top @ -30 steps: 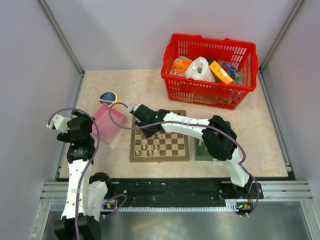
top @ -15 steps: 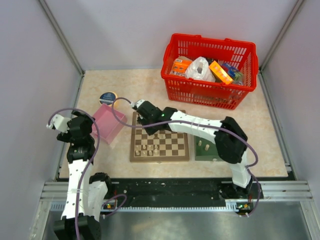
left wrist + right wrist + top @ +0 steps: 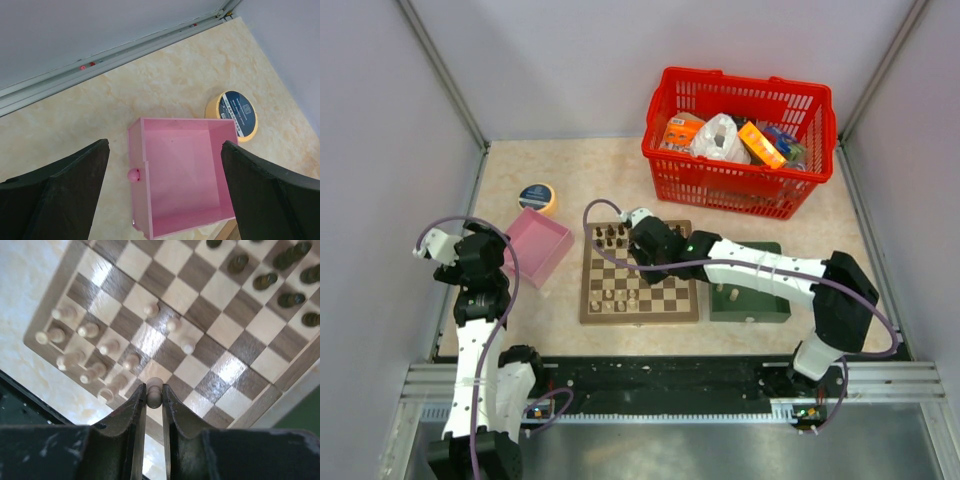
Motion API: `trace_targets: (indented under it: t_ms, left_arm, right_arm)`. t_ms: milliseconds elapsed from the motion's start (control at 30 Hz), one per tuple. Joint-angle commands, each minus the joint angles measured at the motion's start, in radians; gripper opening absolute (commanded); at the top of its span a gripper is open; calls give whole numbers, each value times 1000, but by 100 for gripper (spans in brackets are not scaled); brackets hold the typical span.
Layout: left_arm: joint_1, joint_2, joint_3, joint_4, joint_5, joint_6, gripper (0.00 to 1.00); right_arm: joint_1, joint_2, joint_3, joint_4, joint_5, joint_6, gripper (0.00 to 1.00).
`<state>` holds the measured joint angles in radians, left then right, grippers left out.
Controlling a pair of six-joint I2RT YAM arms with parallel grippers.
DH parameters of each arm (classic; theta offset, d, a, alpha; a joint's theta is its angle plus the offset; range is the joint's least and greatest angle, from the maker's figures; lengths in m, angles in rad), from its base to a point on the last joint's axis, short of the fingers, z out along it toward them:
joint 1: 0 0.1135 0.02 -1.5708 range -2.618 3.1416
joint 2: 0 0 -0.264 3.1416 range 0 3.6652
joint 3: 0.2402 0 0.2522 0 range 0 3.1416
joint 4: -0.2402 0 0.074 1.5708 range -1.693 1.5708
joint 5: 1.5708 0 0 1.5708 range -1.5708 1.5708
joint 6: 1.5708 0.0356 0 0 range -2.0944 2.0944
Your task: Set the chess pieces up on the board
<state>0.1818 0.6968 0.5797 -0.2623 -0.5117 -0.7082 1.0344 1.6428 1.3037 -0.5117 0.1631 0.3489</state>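
The board lies in the middle of the table. Several dark chess pieces stand along its far left edge and several cream ones near its front left. My right gripper hovers over the board's far side. In the right wrist view it is shut on a small cream pawn, held above the board; cream pieces sit at the left there, dark ones at the upper right. My left gripper hangs open to the left of the empty pink box.
A pink box sits left of the board, with a roll of yellow tape behind it. A green tray holding a few pieces lies right of the board. A red basket full of packets stands at the back right.
The right arm has swung rightward, carrying its gripper from the board's far left corner toward the middle of its far side and uncovering the green tray. The left arm has not moved.
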Motion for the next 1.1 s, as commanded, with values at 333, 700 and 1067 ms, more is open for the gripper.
trace_targets:
  t_ms: [333, 700, 1067]
  left_arm:
    - [7, -14, 11, 20, 7, -2, 99]
    - [7, -10, 9, 20, 4, 1, 99]
    - [7, -8, 5, 23, 6, 0, 99]
  right_arm:
    - [58, 90, -37, 49, 16, 61, 16]
    - [59, 132, -38, 47, 50, 76, 16]
    - [59, 153, -34, 47, 41, 75, 16]
